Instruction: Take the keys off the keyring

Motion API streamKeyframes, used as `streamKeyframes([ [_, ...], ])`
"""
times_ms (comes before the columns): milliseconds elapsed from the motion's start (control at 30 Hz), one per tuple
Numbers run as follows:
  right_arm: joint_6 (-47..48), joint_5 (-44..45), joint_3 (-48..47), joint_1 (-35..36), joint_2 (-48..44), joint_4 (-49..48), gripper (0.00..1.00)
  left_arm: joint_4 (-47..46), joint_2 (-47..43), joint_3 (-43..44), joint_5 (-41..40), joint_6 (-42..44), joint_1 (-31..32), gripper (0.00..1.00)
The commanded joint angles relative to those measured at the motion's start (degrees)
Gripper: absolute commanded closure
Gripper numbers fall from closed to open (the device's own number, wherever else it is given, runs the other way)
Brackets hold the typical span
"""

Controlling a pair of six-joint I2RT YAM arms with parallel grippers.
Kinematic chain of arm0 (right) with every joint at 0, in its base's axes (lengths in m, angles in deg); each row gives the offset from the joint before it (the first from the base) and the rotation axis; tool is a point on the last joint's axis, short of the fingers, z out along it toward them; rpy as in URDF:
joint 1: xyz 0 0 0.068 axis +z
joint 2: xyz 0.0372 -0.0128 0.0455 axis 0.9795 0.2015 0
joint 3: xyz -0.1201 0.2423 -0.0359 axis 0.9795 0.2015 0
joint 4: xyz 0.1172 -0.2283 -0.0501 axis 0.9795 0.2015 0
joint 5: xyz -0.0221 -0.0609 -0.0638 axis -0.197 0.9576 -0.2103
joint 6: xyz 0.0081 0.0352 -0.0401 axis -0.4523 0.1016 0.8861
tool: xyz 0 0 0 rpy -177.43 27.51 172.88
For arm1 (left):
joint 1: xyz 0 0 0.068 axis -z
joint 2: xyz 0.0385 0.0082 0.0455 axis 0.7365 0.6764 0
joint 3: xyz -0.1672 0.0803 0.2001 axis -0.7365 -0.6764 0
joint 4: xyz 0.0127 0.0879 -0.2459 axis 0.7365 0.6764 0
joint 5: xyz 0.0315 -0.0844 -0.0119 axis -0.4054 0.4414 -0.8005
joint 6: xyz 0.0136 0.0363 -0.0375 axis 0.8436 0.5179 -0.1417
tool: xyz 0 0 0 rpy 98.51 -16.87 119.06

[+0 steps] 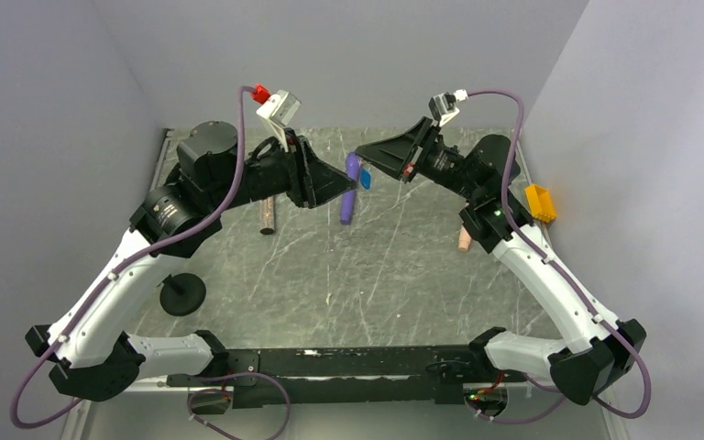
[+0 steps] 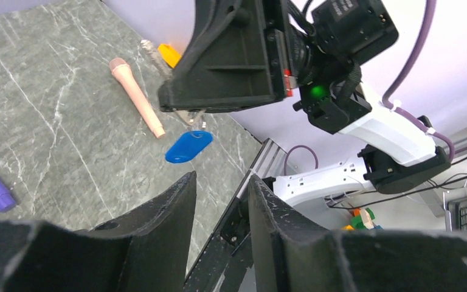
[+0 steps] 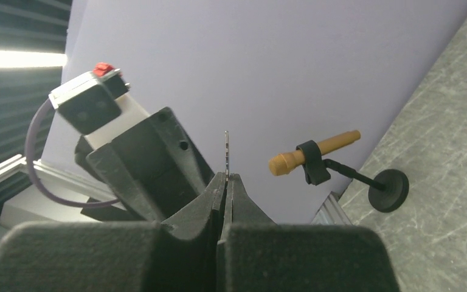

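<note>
- Keyring [image 2: 188,147]: the blue oblong hangs in the air under the right gripper [image 3: 225,180]. It is off the table [image 1: 330,275], between the two arms and high above the wand [image 1: 347,197].
- Right gripper: fingers are clenched flat together on thin grey metal.
- Keys [image 3: 226,152]: only a narrow edge shows, sticking up past the pinched tips. You cannot tell whether it is a key or the loop.
- Left gripper [image 2: 222,185]: fingers are spread with nothing between them. It points at the blue piece and is near it but not touching.
- Handling (judgement):
  - The whole bundle is very light, and the blue plastic is stiff and smooth.
  - It dangles freely, so expect it to swing or twist at first contact.
  - The metal is hard, thin and slippery, and the loop is likely springy.
  - Take the blue piece across its broad faces with the left fingers.
  - Leave the metal to the right pinch.
- Views:
  - The left wrist best shows the blue piece hanging and a bit of metal above it.
  - The right wrist shows the closed pinch and the metal edge, but none of the blue.
  - From the top you get only a blue speck beside the wand, and the metal is too small to read.
</note>
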Motion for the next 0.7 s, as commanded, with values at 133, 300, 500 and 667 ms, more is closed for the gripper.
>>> streamKeyframes([
  [133, -0.36, -0.97, -0.78, 0.30, -2.41, -9.01, 1.00, -10.03, -1.01, -3.51, -2.22, -3.65, -0.20, 0.61],
  [300, 0.02, -1.12, -0.99, 0.28, -2.51, -8.84, 1.00, -14.13, -0.62, -4.61, -2.14, -5.07, -0.19, 0.62],
  [500, 0.71, -1.13, -1.56, 0.32, -2.49, -8.09, 1.00, -16.63, -0.23, -4.91, -1.87, -5.47, -0.21, 0.63],
  [667, 0.91, -1.13, -1.63, 0.31, -2.32, -8.36, 1.00, -16.27, 0.64, -4.14, -1.71, -5.43, -0.25, 0.63],
])
